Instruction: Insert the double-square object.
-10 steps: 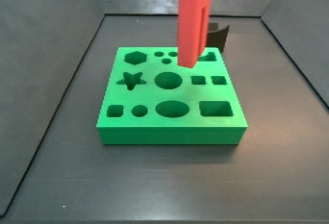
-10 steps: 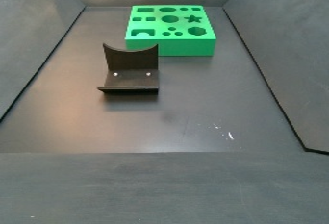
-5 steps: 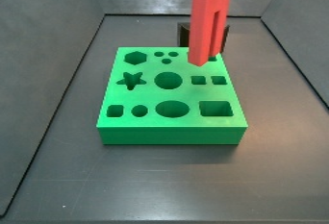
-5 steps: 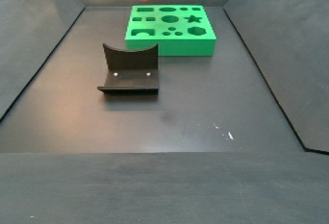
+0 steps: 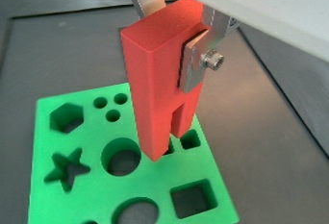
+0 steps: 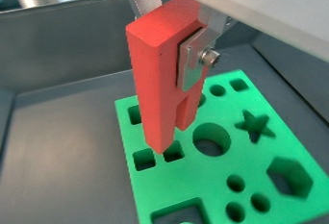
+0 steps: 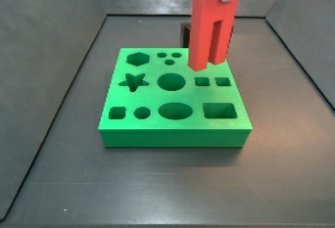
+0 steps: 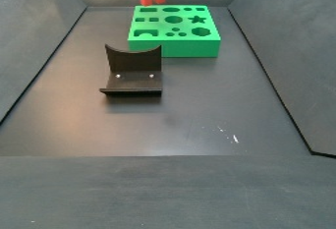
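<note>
Wrist views show it best: the pincer [image 5: 174, 28] is pinching the double-square object [image 5: 161, 84] near its top end, one silver finger [image 5: 197, 57] flat against its side. The red peg hangs straight down from the pincer, upright, and its low end is just above the green block [image 6: 264, 185]. It does not look like it is in any hole yet.

Right under the peg's tip is the pair of small square holes [image 6: 161, 156], side by side. In a wrist view the tip seems almost over them, but I cannot tell if it lines up just right.

To do this step well, I think the pincer should keep its hold tight so the peg does not tilt. It should nudge sideways only a tiny bit until both squares of the tip sit over both holes. Then it should go down slowly and straight. If the peg bumps the rim, it is better to lift a little and try again than to push hard.

Farther below the pincer, in a side view, the block rests flat on the dark tabletop [image 7: 78, 203]. Well apart from the pincer, the dark grey curved block [image 8: 132, 73] sits on the tabletop, out of the way.
</note>
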You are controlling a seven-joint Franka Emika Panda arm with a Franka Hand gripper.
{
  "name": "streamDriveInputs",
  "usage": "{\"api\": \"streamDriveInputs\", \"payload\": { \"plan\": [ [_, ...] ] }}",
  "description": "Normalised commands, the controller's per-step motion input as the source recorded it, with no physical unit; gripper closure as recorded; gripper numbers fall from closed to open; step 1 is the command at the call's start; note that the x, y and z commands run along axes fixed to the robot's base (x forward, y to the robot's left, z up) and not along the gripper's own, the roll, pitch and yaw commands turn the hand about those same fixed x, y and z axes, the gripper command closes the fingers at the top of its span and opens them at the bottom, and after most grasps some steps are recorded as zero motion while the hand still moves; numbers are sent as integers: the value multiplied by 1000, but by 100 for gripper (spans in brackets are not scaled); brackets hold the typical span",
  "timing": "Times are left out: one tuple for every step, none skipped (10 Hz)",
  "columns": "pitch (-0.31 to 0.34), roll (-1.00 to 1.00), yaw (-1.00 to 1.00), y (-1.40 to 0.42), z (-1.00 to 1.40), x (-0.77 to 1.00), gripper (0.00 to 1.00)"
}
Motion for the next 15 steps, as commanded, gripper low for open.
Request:
{"api": "streamDriveInputs", "payload": {
  "plan": [
    [0, 36, -783, 0, -117, 357, 100],
    [0, 41, -777, 0, -126, 366, 100],
    [-3, 79, -823, 0, -220, 309, 100],
    [-7, 114, -826, 0, -291, 300, 100],
    [0, 151, -774, 0, -351, 274, 100],
    [91, 187, -551, -126, -351, 289, 100],
    [83, 154, -543, -100, -349, 174, 100],
    [51, 83, -443, -14, -223, 143, 100],
    [11, 26, -83, 0, -151, 0, 100],
    [36, 49, -209, 0, -177, 0, 100],
    [20, 0, -217, 6, -226, -63, 100],
    [0, -73, 0, 37, -249, -220, 100],
    [0, 0, 66, 74, -171, -180, 100],
    [0, 0, 80, 106, -194, -183, 100],
    [-7, 0, 137, 80, -280, -323, 100]
  ]
}}
